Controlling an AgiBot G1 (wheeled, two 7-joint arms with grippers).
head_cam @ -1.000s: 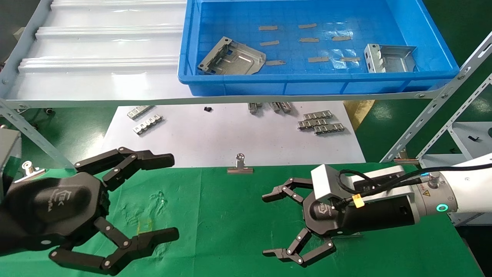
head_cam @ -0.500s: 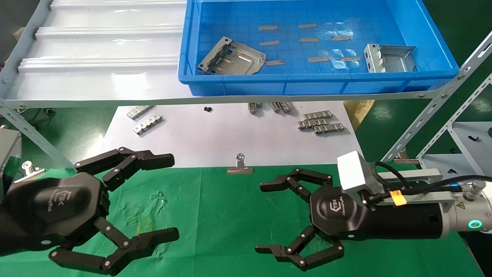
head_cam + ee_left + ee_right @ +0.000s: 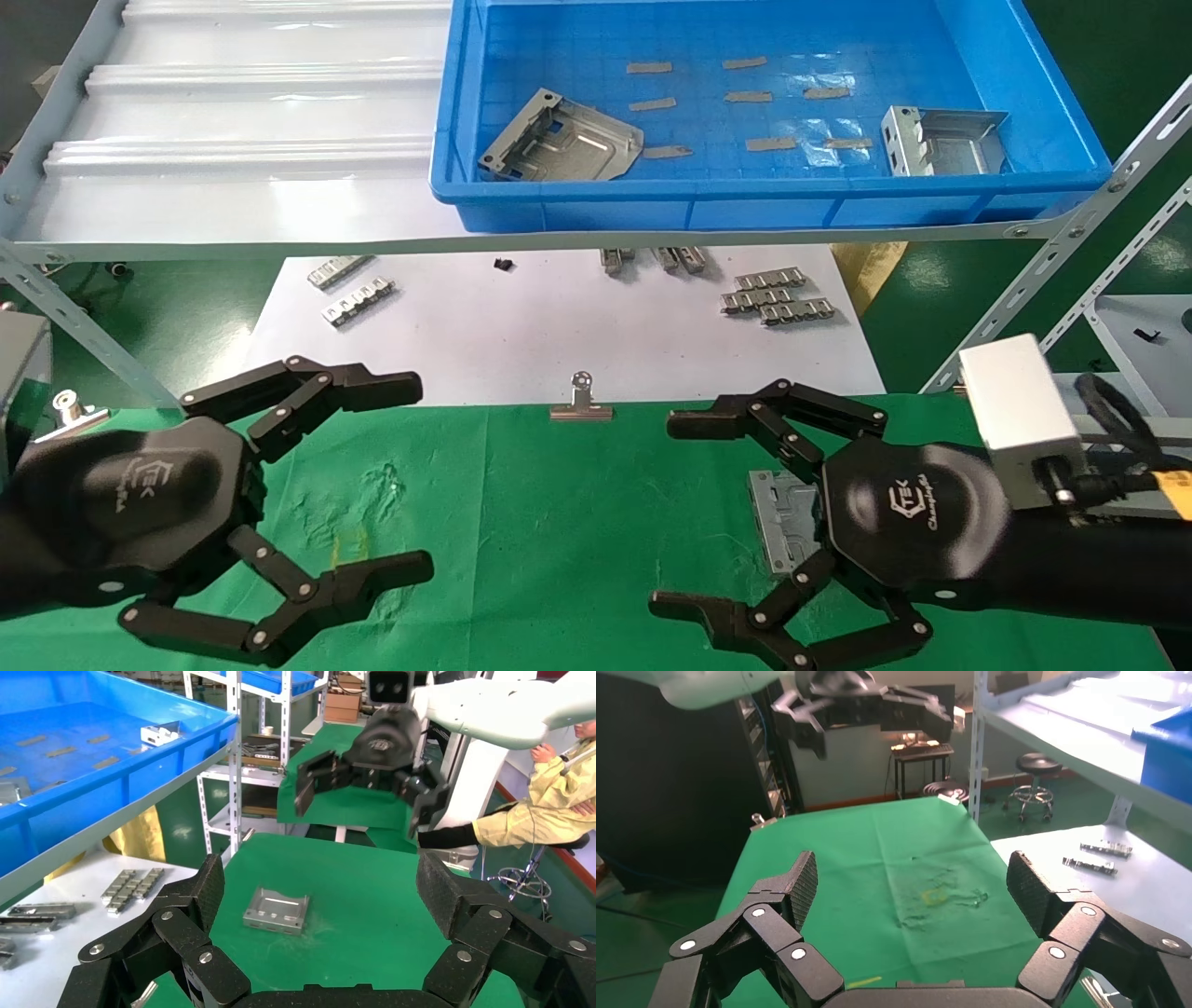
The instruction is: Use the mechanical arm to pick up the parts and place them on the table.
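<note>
One silver-grey part (image 3: pixel 780 515) lies flat on the green cloth table (image 3: pixel 540 522), partly hidden behind my right palm. It shows whole in the left wrist view (image 3: pixel 276 910). My right gripper (image 3: pixel 672 517) hovers over it, open and empty, with its fingers spread to either side. Its own view (image 3: pixel 914 885) shows only bare cloth between the fingers. My left gripper (image 3: pixel 414 475) is open and empty over the left of the cloth, its own view (image 3: pixel 320 888) facing the part. Two more parts (image 3: pixel 563 140) (image 3: pixel 945 140) lie in the blue tray.
The blue tray (image 3: pixel 745 196) sits on a grey shelf above a white sheet (image 3: pixel 559 326). Small ribbed strips (image 3: pixel 773 298) lie on the sheet. A binder clip (image 3: pixel 581 401) pins the cloth's far edge. A slanted rack strut (image 3: pixel 1052 280) stands at the right.
My right gripper has lifted and drawn back to the right, open throughout, uncovering the part on the cloth beneath it. The left arm has not moved.
</note>
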